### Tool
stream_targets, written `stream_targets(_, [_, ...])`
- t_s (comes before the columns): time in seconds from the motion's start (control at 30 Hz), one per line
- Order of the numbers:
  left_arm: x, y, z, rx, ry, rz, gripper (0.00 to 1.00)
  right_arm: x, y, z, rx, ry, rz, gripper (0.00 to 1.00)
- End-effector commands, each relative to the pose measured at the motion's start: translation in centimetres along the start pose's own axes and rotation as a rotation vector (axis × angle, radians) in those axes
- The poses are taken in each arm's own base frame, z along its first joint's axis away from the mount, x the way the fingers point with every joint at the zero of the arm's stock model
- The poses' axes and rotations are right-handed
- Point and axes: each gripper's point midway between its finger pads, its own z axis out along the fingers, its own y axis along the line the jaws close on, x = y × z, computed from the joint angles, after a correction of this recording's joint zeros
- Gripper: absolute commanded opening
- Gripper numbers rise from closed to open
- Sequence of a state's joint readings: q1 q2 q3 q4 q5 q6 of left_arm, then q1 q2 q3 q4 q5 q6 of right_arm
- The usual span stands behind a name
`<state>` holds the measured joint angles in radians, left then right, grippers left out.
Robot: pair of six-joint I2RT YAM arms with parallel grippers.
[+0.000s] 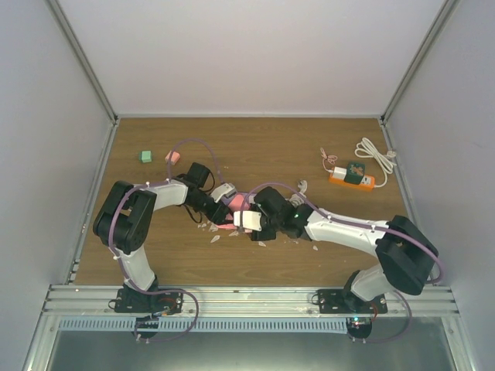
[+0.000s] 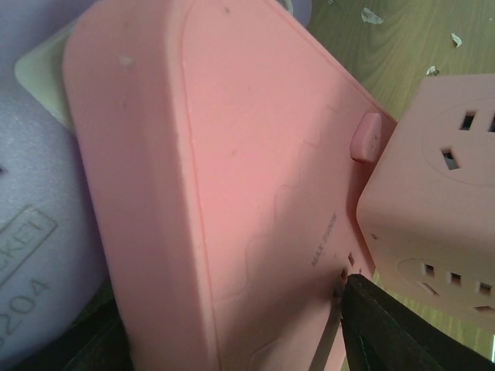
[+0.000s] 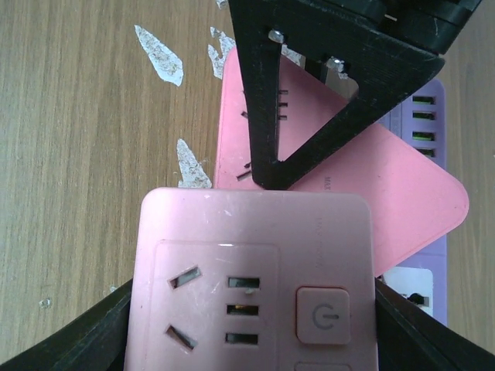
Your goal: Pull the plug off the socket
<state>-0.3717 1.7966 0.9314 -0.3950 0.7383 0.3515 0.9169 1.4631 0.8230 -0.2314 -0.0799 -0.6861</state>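
The short orange socket block (image 1: 352, 180) lies at the back right of the table with a dark green plug (image 1: 356, 171) on it and a white cord (image 1: 376, 155) looped behind it. Neither gripper is near it. Both grippers meet at the table's middle. My left gripper (image 1: 222, 202) (image 2: 232, 348) is closing on a flat pink power strip (image 2: 232, 178) (image 3: 387, 193). My right gripper (image 1: 249, 221) (image 3: 251, 340) is shut on a pink cube socket (image 3: 251, 286) (image 2: 441, 201), which touches the pink strip.
A purple power strip (image 3: 424, 108) lies under the pink strip. A green block (image 1: 145, 156) and a small pink piece (image 1: 172, 157) sit at the back left. A thin pinkish cable (image 1: 328, 160) lies by the orange block. Pale chips (image 1: 215, 238) (image 3: 158, 54) litter the wood.
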Motion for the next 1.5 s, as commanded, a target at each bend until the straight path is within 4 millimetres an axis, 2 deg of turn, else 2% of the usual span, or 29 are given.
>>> stream_targets(0.0, [2.6, 5.4, 1.4, -0.276, 0.128, 0.055, 0.61, -5.9, -0.8, -1.6, -0.061, -0.189, 0.030, 0.13])
stream_targets(0.17, [2.6, 5.6, 1.5, -0.286, 0.135, 0.052, 0.59, -5.8, -1.1, -1.7, -0.077, -0.188, 0.081, 0.13])
stream_targets(0.27, [2.7, 5.7, 1.6, -0.286, 0.139, 0.047, 0.58, -5.3, -1.7, -1.7, -0.024, -0.174, 0.062, 0.12])
stream_targets(0.4, [2.6, 5.8, 1.6, -0.290, 0.138, 0.045, 0.55, -5.8, -2.1, -2.4, 0.055, -0.174, 0.003, 0.12])
stream_targets(0.53, [2.6, 5.9, 1.6, -0.295, 0.139, 0.044, 0.54, -6.1, -1.2, -3.2, 0.088, -0.198, -0.081, 0.12])
stream_targets(0.77, [2.6, 6.1, 1.7, -0.294, 0.146, 0.039, 0.52, -5.4, 0.1, -3.2, 0.114, -0.171, -0.169, 0.12])
stream_targets(0.93, [2.6, 6.1, 1.7, -0.296, 0.147, 0.035, 0.51, -6.2, 0.2, -3.6, 0.056, -0.215, -0.092, 0.08])
stream_targets(1.2, [2.6, 6.2, 1.7, -0.300, 0.148, 0.036, 0.50, -7.5, -1.5, -4.8, -0.095, -0.311, 0.121, 0.07])
stream_targets(1.47, [2.6, 6.1, 1.8, -0.298, 0.147, 0.040, 0.50, -6.9, -1.9, -4.7, -0.076, -0.292, 0.112, 0.07])
